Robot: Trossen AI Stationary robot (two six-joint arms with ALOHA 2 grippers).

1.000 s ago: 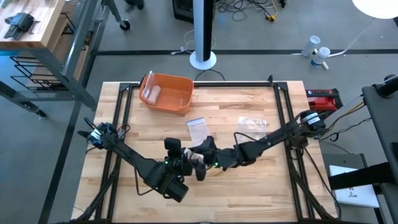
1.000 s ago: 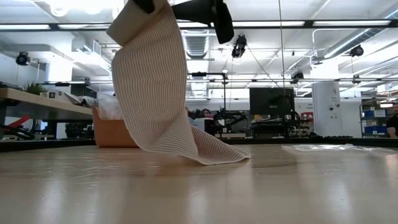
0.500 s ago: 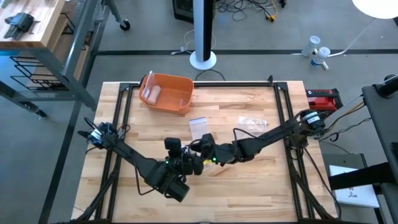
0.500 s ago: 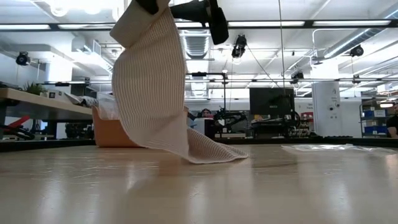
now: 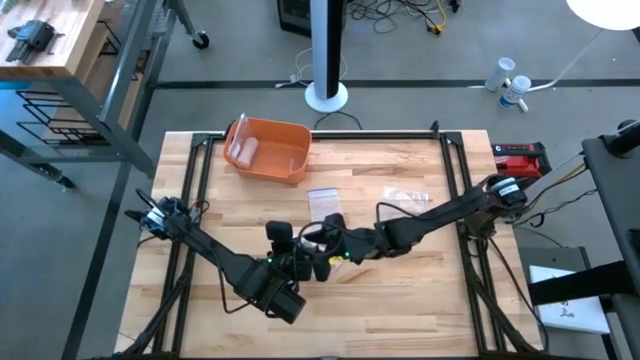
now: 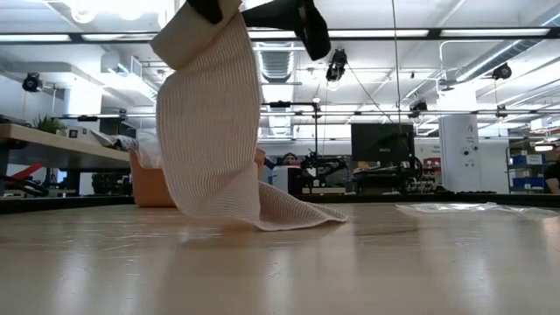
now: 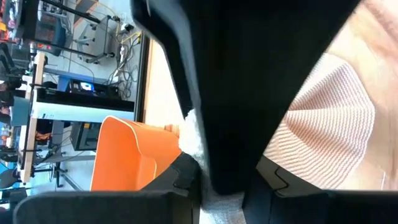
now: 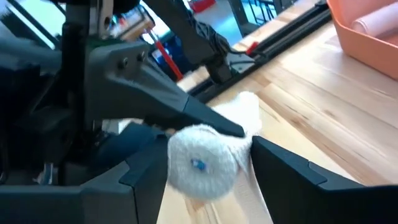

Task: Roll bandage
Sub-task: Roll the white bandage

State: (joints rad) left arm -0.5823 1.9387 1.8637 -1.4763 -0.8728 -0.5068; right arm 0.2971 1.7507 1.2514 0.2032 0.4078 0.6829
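1. The bandage (image 6: 214,131) was a soft, ribbed strip of cloth, light and limp by the look of it. In the low view it hung from the top of the frame and its free end trailed flat on the wooden table (image 5: 400,290).

2. Such a thing would likely sag and twist wherever it was unsupported, so the rolled core looked the best place to hold it, with the loose tail kept under slight tension.

3. In the high view the two grippers met just below the middle of the frame, with the bandage between them.

4. The right gripper (image 8: 205,165) had its fingers closed around the wound white roll (image 8: 202,163), one finger on each side, as its wrist view showed.

5. The left gripper (image 5: 312,262) sat right against the cloth. Its wrist view was mostly blocked by dark parts, with ribbed fabric beside them; whether its fingers pinched the strip I could not tell.

6. An orange bin (image 5: 270,150) stood in the upper left of the table, well apart from the work.
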